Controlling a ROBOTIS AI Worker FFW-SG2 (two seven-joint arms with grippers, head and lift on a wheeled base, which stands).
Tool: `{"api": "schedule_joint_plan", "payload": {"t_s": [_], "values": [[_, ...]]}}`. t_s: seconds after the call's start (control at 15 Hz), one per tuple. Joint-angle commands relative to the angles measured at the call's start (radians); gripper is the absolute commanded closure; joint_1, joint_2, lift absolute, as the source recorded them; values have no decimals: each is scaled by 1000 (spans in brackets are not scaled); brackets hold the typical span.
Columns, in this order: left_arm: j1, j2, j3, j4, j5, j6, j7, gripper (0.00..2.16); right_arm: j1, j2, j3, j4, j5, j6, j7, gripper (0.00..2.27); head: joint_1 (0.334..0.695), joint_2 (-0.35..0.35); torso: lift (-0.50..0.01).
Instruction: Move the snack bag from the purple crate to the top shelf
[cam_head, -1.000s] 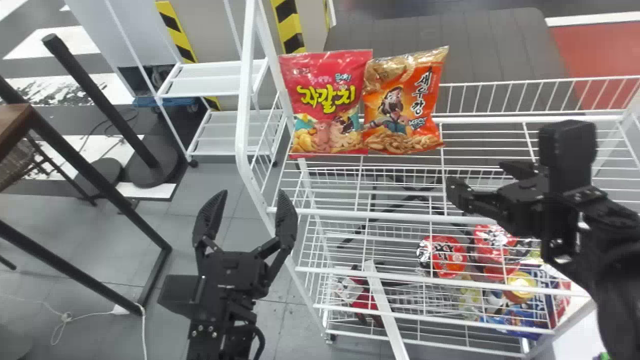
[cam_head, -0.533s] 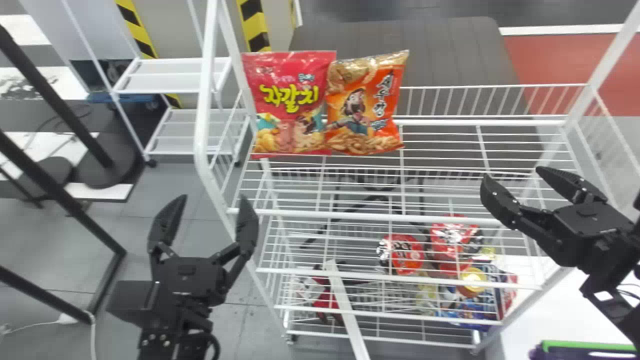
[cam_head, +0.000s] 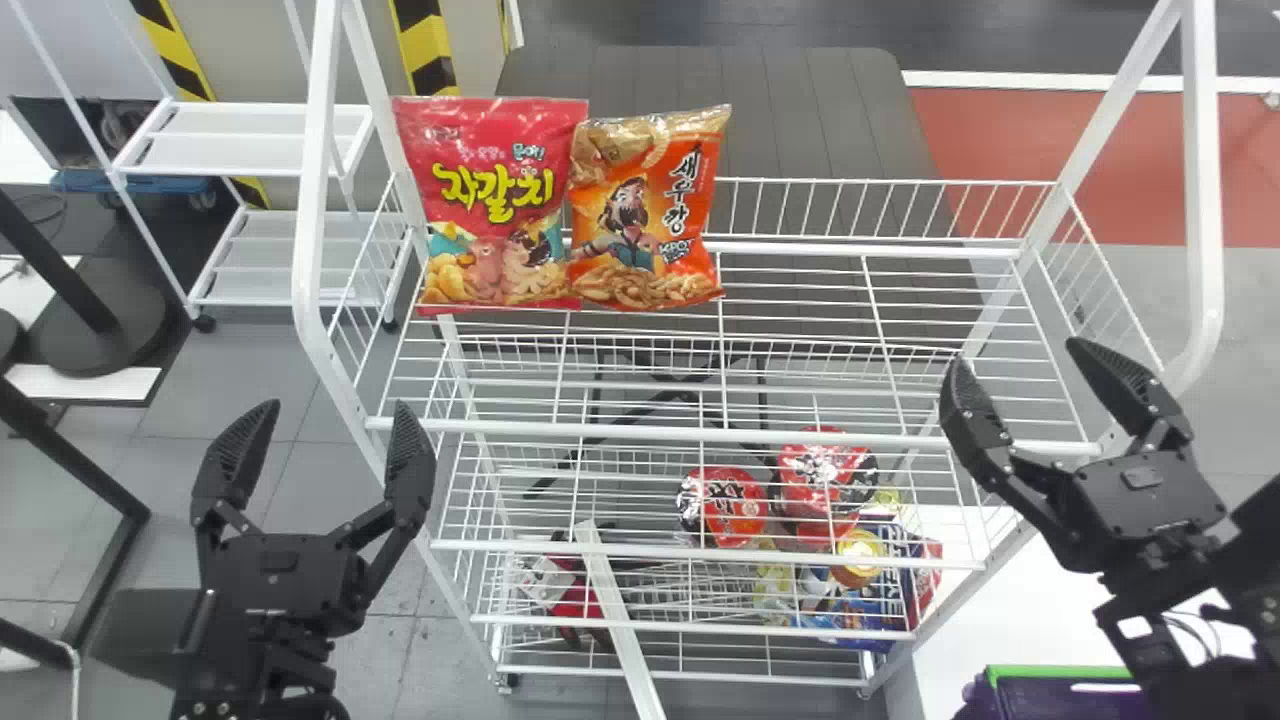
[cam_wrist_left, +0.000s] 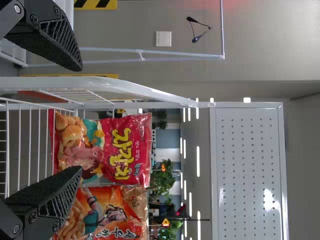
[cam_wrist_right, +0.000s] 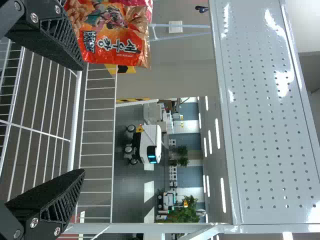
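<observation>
The orange snack bag (cam_head: 645, 215) stands upright beside the red snack bag (cam_head: 490, 205) on the white wire top shelf (cam_head: 700, 435), with the right gripper (cam_head: 1018, 355) near its right end and the left gripper (cam_head: 338, 408) near its left, both spread wide and holding nothing, and the purple crate (cam_head: 1045, 702) lower right.

Left gripper (cam_head: 340, 404) is holding its fingers apart near the white wire rack (cam_wrist_left: 65, 83), where a red snack bag (cam_wrist_left: 125, 145) is standing upright just beside an orange snack bag (cam_wrist_left: 107, 212), and a perforated panel (cam_wrist_left: 247, 175) is extending above them.
</observation>
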Motion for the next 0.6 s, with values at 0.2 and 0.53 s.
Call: {"api": "schedule_joint_plan", "payload": {"t_s": [0.2,0.53], "values": [[5,2,2,-22,-3,39,-6,124,-1,4,29,7,45,-2,-13,83,695,5,0],[7,-3,-1,-36,-10,58,-9,124,-8,4,78,4,72,-2,-58,83,695,30,0]]}}
